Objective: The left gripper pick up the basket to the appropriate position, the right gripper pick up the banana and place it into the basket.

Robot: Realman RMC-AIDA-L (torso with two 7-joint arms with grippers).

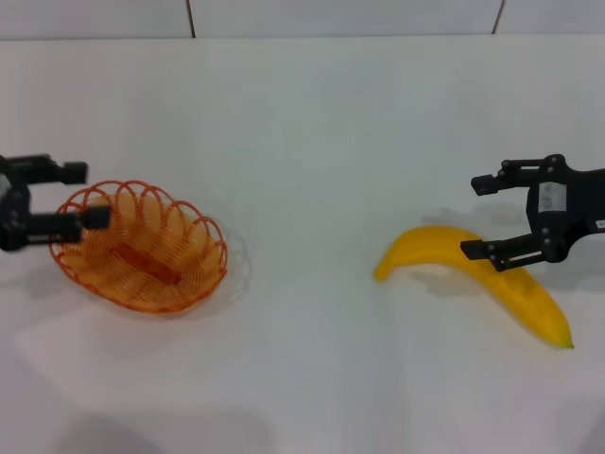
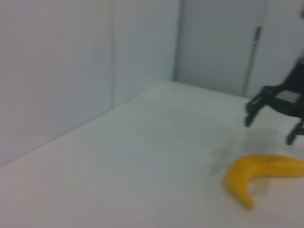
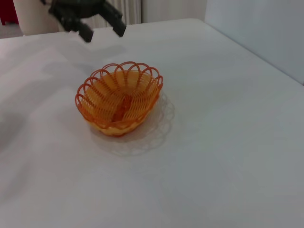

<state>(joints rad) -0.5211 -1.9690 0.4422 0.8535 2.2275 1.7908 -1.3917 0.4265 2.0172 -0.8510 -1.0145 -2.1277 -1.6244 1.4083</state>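
Observation:
The orange wire basket (image 1: 151,255) stands empty on the white table at the left; it also shows in the right wrist view (image 3: 118,99). My left gripper (image 1: 80,196) is open at the basket's left end, its near finger over the rim; in the right wrist view the left gripper (image 3: 102,32) hangs just beyond the basket, apart from it. The yellow banana (image 1: 444,248) lies flat on the right, also seen in the left wrist view (image 2: 259,173). My right gripper (image 1: 477,217) is open and empty, just above the banana's middle; the left wrist view shows it too (image 2: 270,128).
The white table (image 1: 312,142) runs to a back edge against a pale wall (image 1: 340,14). Bare tabletop lies between the basket and the banana. The table's side edge and a grey wall show in the left wrist view (image 2: 71,71).

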